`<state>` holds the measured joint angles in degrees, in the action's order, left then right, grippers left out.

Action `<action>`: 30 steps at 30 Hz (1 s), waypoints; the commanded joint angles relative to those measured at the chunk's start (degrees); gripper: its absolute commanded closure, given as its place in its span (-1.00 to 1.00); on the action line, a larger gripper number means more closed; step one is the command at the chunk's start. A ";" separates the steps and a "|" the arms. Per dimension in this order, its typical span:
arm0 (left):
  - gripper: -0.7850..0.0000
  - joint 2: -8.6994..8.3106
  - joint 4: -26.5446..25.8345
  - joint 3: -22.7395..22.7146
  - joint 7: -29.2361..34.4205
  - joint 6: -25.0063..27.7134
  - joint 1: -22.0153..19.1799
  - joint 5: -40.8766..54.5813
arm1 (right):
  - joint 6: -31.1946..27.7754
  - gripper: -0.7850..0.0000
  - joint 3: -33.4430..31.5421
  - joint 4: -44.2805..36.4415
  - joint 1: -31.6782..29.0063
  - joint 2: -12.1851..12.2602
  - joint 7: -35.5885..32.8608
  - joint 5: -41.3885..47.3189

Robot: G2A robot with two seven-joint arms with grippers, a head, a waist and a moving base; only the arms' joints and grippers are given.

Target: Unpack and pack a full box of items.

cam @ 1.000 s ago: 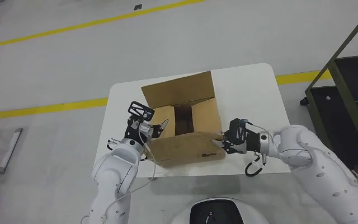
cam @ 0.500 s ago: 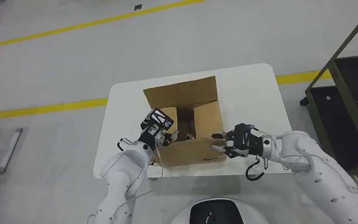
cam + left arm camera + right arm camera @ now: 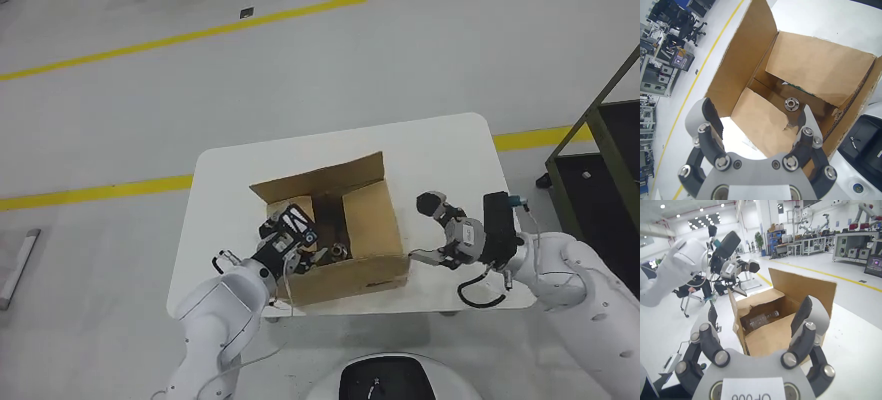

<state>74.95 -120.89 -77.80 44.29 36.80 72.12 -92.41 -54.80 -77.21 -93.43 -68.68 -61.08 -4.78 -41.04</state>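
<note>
An open cardboard box (image 3: 365,215) stands mid-table, its far flap upright. On its floor lie a round metal flange (image 3: 791,103) and a clear plastic bottle (image 3: 761,320); a green-edged item (image 3: 800,88) peeks from under an inner flap. My left gripper (image 3: 305,240) (image 3: 759,113) is open astride the box's torn left flap (image 3: 761,121), one finger (image 3: 712,117) outside and one inside. From the right wrist it shows across the box as the left gripper (image 3: 746,280). My right gripper (image 3: 428,232) (image 3: 760,306) is open and holds nothing, just right of the box's near right corner.
The white table (image 3: 450,160) has bare room right of the box and behind it; its near edge runs close to the box's front wall. A dark metal rack (image 3: 600,150) stands off the table's right side. A yellow line (image 3: 100,190) marks the floor.
My right gripper came off the box's near right corner, drew back to the right and opened. My left gripper moved from beside the box to over its left flap. The box turned slightly.
</note>
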 commanded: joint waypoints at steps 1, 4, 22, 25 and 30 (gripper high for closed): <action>-1.00 -0.20 -0.92 0.17 0.39 1.67 0.32 -0.22 | 1.90 0.34 0.41 -0.10 0.42 -0.05 -1.20 1.85; -1.00 -0.45 -2.06 0.03 0.84 2.81 1.40 0.92 | 5.27 1.00 1.79 0.15 1.55 -0.17 -4.48 3.02; -1.00 -1.41 -4.73 -2.87 2.05 -3.29 4.10 3.15 | -0.92 1.00 14.42 2.52 6.20 -0.30 -25.39 5.83; -1.00 -1.51 -4.13 -2.76 2.17 -3.95 3.65 3.40 | -2.37 1.00 15.22 3.18 6.49 0.07 -28.72 5.13; -1.00 -1.53 -2.85 -2.72 1.21 -6.40 2.94 5.35 | -1.11 1.00 16.28 3.54 7.23 0.23 -30.33 4.04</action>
<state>73.42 -123.99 -80.43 45.43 31.02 75.23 -87.30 -56.32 -60.97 -89.79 -61.57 -60.84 -35.49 -37.13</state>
